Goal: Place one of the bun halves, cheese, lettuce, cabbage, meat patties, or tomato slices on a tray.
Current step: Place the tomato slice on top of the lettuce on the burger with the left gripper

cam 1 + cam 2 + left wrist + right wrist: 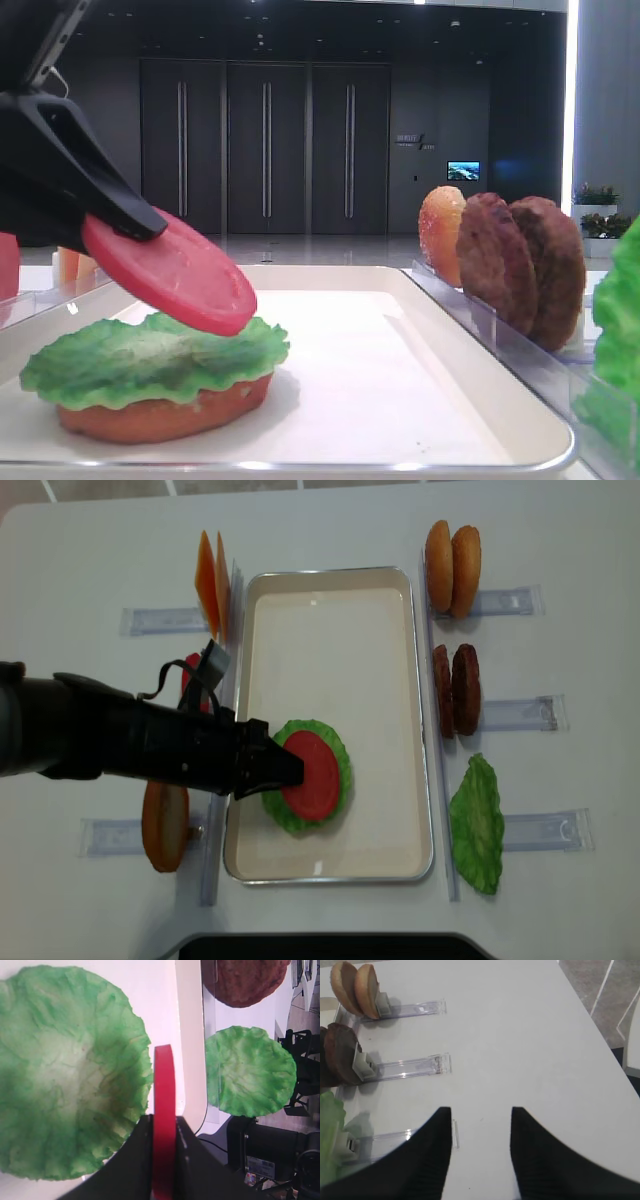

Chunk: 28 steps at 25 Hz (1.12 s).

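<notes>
My left gripper (290, 770) is shut on a red tomato slice (175, 275), pinching its rim between both jaws. The slice hangs tilted just above a green lettuce leaf (130, 365) that lies on an orange-brown bun half (160, 418). That stack sits at the near left of the white tray (330, 630). In the left wrist view the tomato slice (164, 1110) shows edge-on beside the lettuce (65, 1075). My right gripper (481, 1110) is open over bare white table, holding nothing.
Clear racks flank the tray. On the right stand two bun halves (452, 555), two meat patties (455, 688) and another lettuce leaf (478, 825). On the left are cheese slices (208, 585), a tomato slice (190, 675) and a bun half (166, 825).
</notes>
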{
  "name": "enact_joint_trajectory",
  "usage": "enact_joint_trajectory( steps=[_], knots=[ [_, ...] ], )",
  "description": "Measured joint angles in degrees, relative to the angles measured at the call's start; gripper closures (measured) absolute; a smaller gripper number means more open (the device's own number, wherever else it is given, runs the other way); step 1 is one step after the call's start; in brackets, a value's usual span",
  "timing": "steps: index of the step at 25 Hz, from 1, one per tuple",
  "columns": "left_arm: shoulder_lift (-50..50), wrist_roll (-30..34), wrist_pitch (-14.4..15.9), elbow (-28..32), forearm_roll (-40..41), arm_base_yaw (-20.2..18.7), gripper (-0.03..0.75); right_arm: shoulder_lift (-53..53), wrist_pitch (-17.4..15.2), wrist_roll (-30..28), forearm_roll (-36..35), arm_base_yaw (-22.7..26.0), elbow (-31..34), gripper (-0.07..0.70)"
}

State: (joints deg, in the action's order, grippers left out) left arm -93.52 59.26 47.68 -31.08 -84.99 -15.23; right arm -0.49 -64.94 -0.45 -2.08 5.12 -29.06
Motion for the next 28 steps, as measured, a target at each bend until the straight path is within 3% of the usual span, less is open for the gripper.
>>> enact_joint_trajectory(
  steps=[10, 24, 28],
  knots=[
    [0.00, -0.10, -1.87, 0.00, 0.00, 0.00, 0.660, 0.00, 0.00, 0.00, 0.00, 0.00, 0.00, 0.357],
    [0.00, -0.21, -2.11, 0.00, 0.19, 0.00, 0.657, 0.00, 0.00, 0.00, 0.00, 0.00, 0.00, 0.357],
    [0.00, -0.21, -2.11, -0.06, 0.69, 0.00, 0.553, 0.00, 0.00, 0.00, 0.00, 0.00, 0.00, 0.357]
  ],
)
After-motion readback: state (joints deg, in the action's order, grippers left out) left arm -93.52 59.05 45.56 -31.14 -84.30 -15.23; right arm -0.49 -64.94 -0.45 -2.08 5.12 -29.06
